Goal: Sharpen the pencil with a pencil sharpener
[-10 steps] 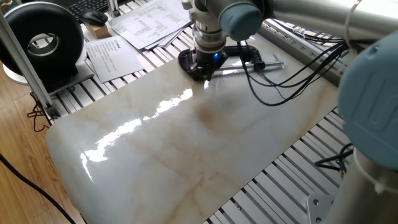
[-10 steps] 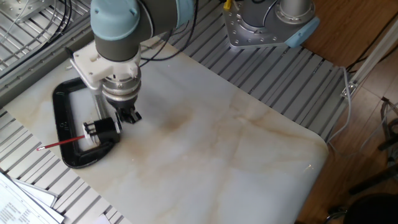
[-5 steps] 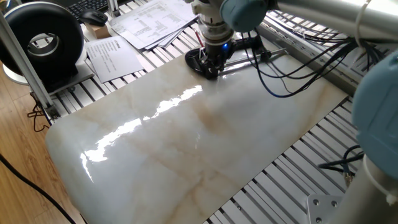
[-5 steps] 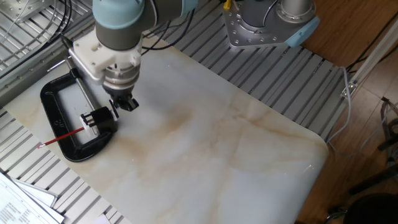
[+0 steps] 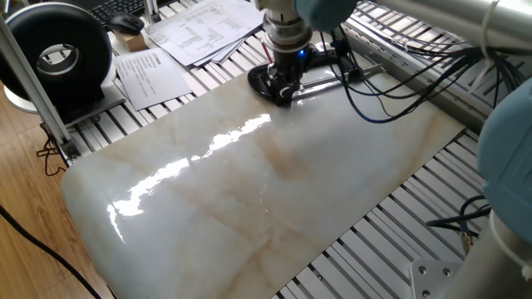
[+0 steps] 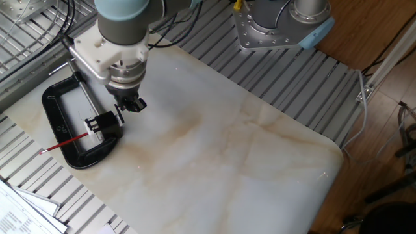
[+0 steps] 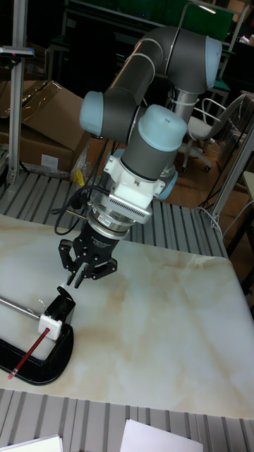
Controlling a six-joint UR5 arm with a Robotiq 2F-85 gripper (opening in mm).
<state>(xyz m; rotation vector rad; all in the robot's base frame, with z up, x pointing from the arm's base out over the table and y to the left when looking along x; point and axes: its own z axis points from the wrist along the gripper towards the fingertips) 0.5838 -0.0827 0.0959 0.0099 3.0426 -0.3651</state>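
Note:
A red pencil [image 6: 65, 143] lies with its tip pushed into a small black-and-white pencil sharpener [image 6: 104, 122]. The sharpener is held in a black C-clamp [image 6: 53, 107] at the marble slab's corner. The tall fixed view shows the same pencil [image 7: 28, 352], sharpener [image 7: 55, 316] and clamp [image 7: 42, 364]. My gripper [image 6: 130, 104] hangs just above and beside the sharpener, pointing down. Its fingers are partly open with nothing between them and it touches nothing, as the tall fixed view of the gripper [image 7: 74, 280] confirms. In the one fixed view, the gripper [image 5: 286, 88] hides part of the clamp [image 5: 259, 81].
The marble slab [image 6: 227, 156] covers a slatted aluminium table. Papers [image 5: 199, 29] and a black spool [image 5: 58, 54] lie past one end. Black cables [image 5: 391, 91] trail from the arm, and the robot base [image 6: 279, 26] stands at the far side.
Over the last second the clamp with sharpener and pencil slid and turned on the slab while the gripper moved with it. In the last half second, the gripper rose a little while the clamp stayed still.

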